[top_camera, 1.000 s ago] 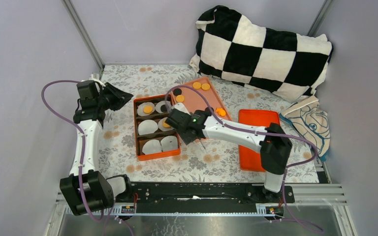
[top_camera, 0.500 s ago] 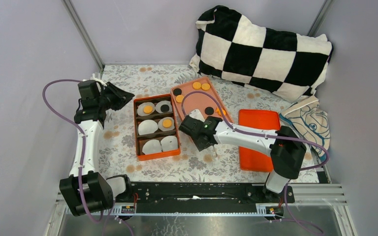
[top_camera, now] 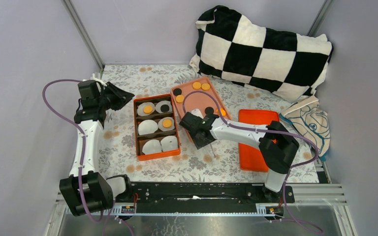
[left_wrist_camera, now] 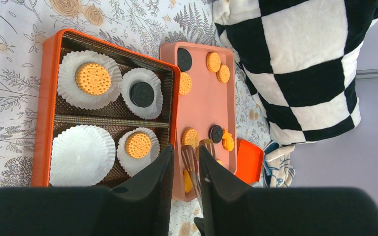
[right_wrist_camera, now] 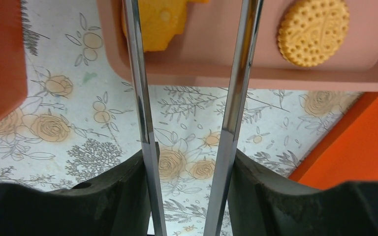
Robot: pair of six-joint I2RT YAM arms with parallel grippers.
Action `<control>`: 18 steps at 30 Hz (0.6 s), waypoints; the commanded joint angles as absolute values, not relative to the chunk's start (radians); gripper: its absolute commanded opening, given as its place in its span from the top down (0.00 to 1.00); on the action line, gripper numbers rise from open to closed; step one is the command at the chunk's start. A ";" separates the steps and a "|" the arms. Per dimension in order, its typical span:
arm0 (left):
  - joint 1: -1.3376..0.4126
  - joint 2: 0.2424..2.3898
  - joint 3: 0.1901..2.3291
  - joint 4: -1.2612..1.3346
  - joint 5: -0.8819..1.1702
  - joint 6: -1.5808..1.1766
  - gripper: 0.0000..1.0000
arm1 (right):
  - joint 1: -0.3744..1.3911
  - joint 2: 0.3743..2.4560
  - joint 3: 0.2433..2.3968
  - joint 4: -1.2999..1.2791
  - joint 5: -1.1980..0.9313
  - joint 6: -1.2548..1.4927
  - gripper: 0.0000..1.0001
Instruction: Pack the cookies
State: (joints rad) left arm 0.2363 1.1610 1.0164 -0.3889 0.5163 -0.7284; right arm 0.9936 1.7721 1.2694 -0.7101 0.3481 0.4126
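The cookies lie partly on a pink tray (top_camera: 192, 98): golden discs (top_camera: 201, 86), black discs (top_camera: 177, 91), and an orange shape (top_camera: 221, 112). Three more sit in paper cups in the orange box (top_camera: 156, 156): golden (top_camera: 148, 108), black (top_camera: 164, 107), golden (top_camera: 167, 123). My right gripper (top_camera: 203, 140) holds metal tongs (top_camera: 210, 152) over the tray's near end. In the right wrist view the tong blades (right_wrist_camera: 142, 98) frame an orange shaped cookie (right_wrist_camera: 165, 22), with a round golden cookie (right_wrist_camera: 313, 32) beside it. My left gripper (top_camera: 120, 97) hovers open and empty left of the box.
Three empty white cups (top_camera: 147, 127) fill the rest of the box. An orange lid (top_camera: 256, 142) lies right of the tray. A checkered pillow (top_camera: 261, 49) and a cloth (top_camera: 310, 123) sit at the back right. Walls close in on the left and back.
My right gripper with the tongs moved right and nearer, off the box to the tray's near end. The left arm has not moved.
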 commanded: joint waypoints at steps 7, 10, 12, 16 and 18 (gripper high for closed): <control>0.232 1.160 1.022 -0.346 0.517 -0.713 0.71 | 0.953 1.834 1.360 -0.682 0.279 0.377 0.49; 0.232 1.160 1.019 -0.345 0.523 -0.712 0.71 | 0.936 1.844 1.373 -0.683 0.262 0.375 0.65; 0.232 1.163 1.017 -0.345 0.527 -0.712 0.71 | 0.930 1.850 1.386 -0.687 0.260 0.368 0.76; 0.232 1.159 1.015 -0.344 0.531 -0.713 0.71 | 0.930 1.850 1.444 -0.725 0.321 0.357 0.91; 0.232 1.156 1.020 -0.344 0.529 -0.713 0.71 | 0.929 1.822 1.481 -0.735 0.341 0.347 0.94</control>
